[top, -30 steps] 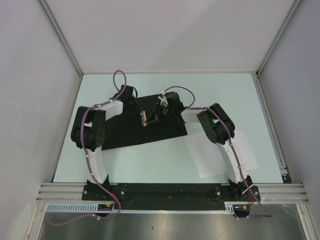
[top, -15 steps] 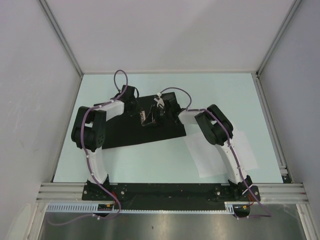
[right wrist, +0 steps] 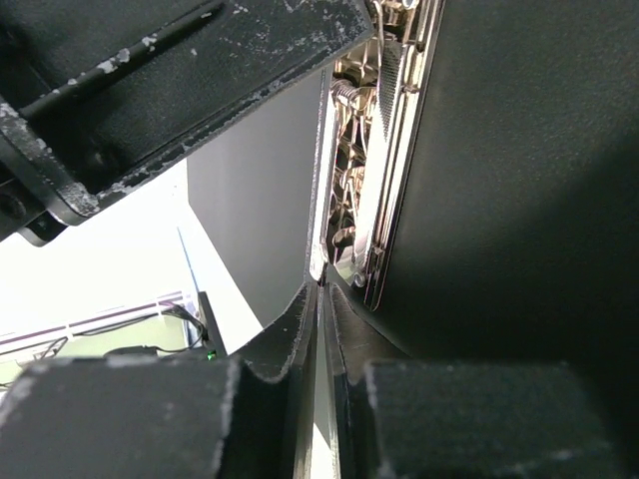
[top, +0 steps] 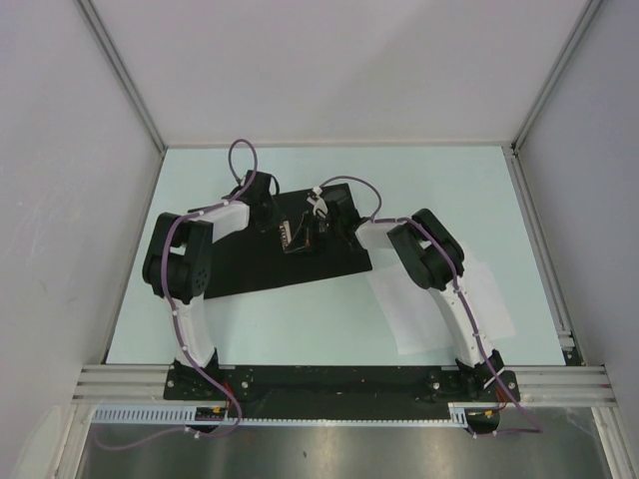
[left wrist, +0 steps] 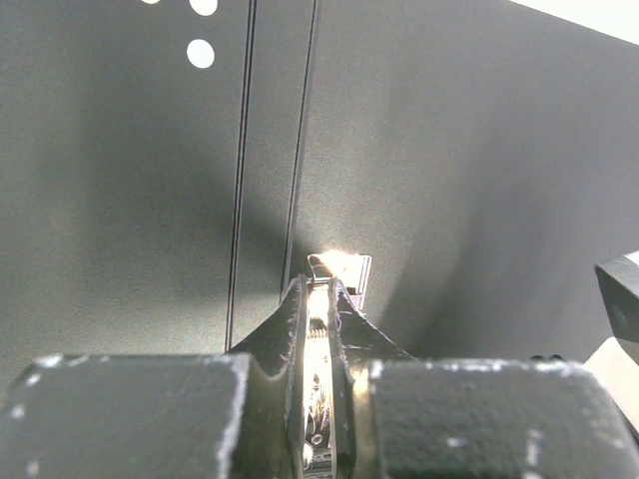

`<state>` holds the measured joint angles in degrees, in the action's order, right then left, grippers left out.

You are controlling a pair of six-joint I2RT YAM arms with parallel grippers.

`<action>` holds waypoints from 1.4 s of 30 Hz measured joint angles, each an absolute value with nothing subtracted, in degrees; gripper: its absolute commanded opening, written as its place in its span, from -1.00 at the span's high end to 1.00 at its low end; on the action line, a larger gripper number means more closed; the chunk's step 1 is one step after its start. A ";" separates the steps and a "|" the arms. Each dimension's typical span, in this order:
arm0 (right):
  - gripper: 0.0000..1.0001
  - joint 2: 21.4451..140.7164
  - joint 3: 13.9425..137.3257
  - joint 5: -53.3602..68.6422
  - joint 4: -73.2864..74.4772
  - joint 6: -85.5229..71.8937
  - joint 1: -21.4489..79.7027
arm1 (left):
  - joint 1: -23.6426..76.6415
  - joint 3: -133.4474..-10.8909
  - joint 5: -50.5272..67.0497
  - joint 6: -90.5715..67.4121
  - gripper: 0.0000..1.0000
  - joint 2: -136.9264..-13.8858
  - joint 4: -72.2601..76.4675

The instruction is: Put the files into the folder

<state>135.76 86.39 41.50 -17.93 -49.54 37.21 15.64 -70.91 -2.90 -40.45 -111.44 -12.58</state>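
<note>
The folder [top: 300, 254] lies open on the table, black inside up. Its metal clip [top: 290, 238] sits near the middle. My left gripper [top: 278, 226] is shut on the clip's shiny lever, which shows between the jaws in the left wrist view [left wrist: 344, 269]. My right gripper [top: 314, 230] comes from the right and is shut on a thin metal edge of the clip [right wrist: 369, 180], with the jaws nearly touching. The files [top: 439, 299] are white sheets lying on the table at the right, partly under my right arm. The folder's red outside is hidden.
Grey walls stand at the back and on both sides of the pale green table [top: 419, 180]. The arm bases sit on the black rail [top: 329, 379] at the near edge. My left gripper's black body fills the top left of the right wrist view [right wrist: 200, 70].
My right gripper has shifted slightly left toward the clip and my left gripper. The folder and the files have stayed in place.
</note>
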 measured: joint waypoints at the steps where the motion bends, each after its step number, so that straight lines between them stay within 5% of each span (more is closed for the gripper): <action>1: 0.81 135.87 86.39 41.56 -18.02 -49.69 37.21 | 15.64 -70.91 -2.87 -40.45 1.00 -111.44 -12.58; 25: 0.66 139.81 89.89 45.04 -20.78 -54.11 36.36 | 16.08 -69.10 -4.38 -37.41 1.00 -110.54 -11.57; 30: 1.00 140.49 91.48 44.38 -20.51 -54.43 36.34 | 16.08 -68.95 -4.40 -37.41 1.00 -110.50 -11.31; 34: 1.00 140.57 91.53 44.34 -20.27 -54.46 36.27 | 16.08 -68.88 -4.47 -37.12 1.00 -110.39 -11.25; 35: 1.00 140.57 91.53 44.34 -20.25 -54.41 36.27 | 16.08 -68.88 -4.58 -36.97 0.91 -110.32 -11.29; 36: 1.00 140.57 91.53 44.34 -20.23 -54.39 36.27 | 16.08 -68.88 -4.64 -36.86 0.50 -110.21 -11.40; 39: 1.00 140.57 91.53 44.31 -20.25 -54.33 36.29 | 16.10 -69.12 -4.73 -35.88 -0.17 -109.67 -13.13; 41: 1.00 140.57 91.53 44.27 -20.25 -54.30 36.29 | 16.14 -68.95 -4.60 -35.51 -0.21 -108.33 -15.07; 42: 1.00 140.57 91.53 44.27 -20.25 -54.30 36.29 | 16.16 -68.23 -4.49 -35.73 -0.05 -106.69 -15.40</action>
<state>140.57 91.53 44.27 -20.25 -54.30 36.29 16.16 -68.23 -4.49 -35.73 -106.69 -15.40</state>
